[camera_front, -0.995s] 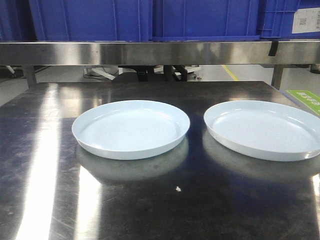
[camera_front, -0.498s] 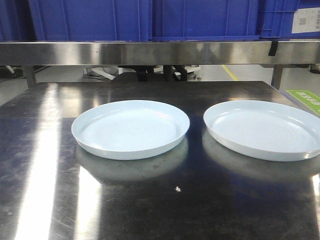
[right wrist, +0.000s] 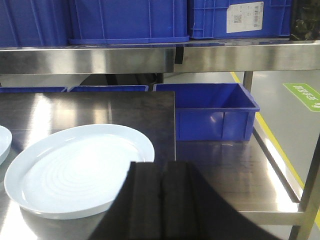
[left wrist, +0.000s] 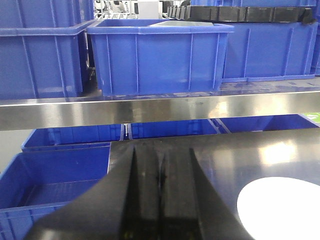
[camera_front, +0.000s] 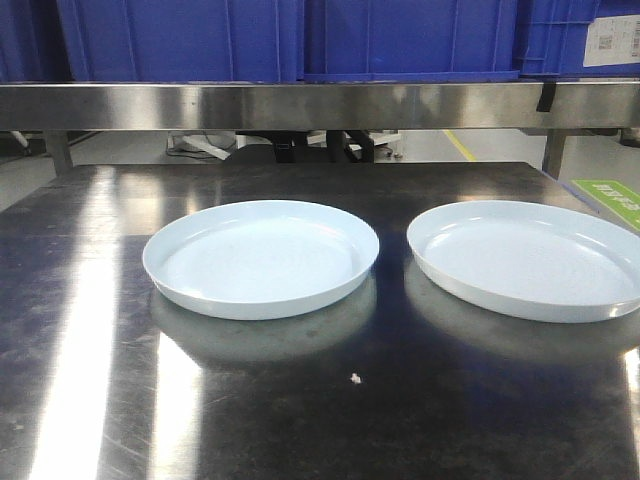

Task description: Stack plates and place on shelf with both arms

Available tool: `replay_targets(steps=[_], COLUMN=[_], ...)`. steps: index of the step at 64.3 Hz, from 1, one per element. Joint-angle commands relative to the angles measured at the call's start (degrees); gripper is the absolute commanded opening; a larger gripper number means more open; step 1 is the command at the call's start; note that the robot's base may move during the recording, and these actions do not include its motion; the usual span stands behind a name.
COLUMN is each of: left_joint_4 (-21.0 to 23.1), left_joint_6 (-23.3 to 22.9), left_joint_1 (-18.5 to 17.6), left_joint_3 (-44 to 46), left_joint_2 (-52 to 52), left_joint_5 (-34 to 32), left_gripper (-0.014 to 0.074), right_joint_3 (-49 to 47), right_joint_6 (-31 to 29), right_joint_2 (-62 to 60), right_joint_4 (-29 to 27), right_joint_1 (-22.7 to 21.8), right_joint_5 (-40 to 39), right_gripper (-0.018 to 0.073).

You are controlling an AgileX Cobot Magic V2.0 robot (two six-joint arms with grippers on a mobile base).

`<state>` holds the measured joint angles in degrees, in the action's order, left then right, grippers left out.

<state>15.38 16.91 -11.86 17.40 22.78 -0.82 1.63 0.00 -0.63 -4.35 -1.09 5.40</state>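
Nothing has moved in the last second. My left tool [left wrist: 161, 176] and right tool [right wrist: 161, 200] are both pinched together, empty. The right plate [right wrist: 75, 170] lies just ahead-left of my right tool, and the left plate [camera_front: 260, 258] sits apart beside it on the tabletop [camera_front: 350, 420]. The shelf [camera_front: 300, 105] runs beyond, higher.

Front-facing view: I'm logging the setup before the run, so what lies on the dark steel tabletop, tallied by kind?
Pale bluish-white plates: 2
Small white speck: 1
Total: 3
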Motion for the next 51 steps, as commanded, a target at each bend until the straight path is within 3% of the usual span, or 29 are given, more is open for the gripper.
replay_targets(steps=[1, 13, 28, 51], left_joint_4=[-0.16, -0.16, -0.16, -0.16], left_joint_6=[-0.10, -0.10, -0.10, -0.10], left_joint_1=[0.02, 0.02, 0.02, 0.02], left_joint_3=[1.62, 1.62, 1.62, 1.62], left_joint_2=[0.18, 0.18, 0.18, 0.18], left_joint_5=[-4.84, -4.84, -4.84, -4.84], left_gripper=[0.0080, 0.0080, 0.0080, 0.0080], right_joint_3=[-1.78, -6.73, -18.14, -33.34], right_joint_6=[-0.34, -0.34, -0.40, -0.35], right_joint_2=[-0.77, 4.92, 20.40, 45.11], right_joint_4=[-0.10, -3.82, -3.56, -3.99], right_joint_1=[-0.16, -0.16, -0.16, -0.16], right_joint_5=[-1.87, 1.98, 14.91, 24.03], right_gripper=[0.0057, 0.0057, 0.0057, 0.0057])
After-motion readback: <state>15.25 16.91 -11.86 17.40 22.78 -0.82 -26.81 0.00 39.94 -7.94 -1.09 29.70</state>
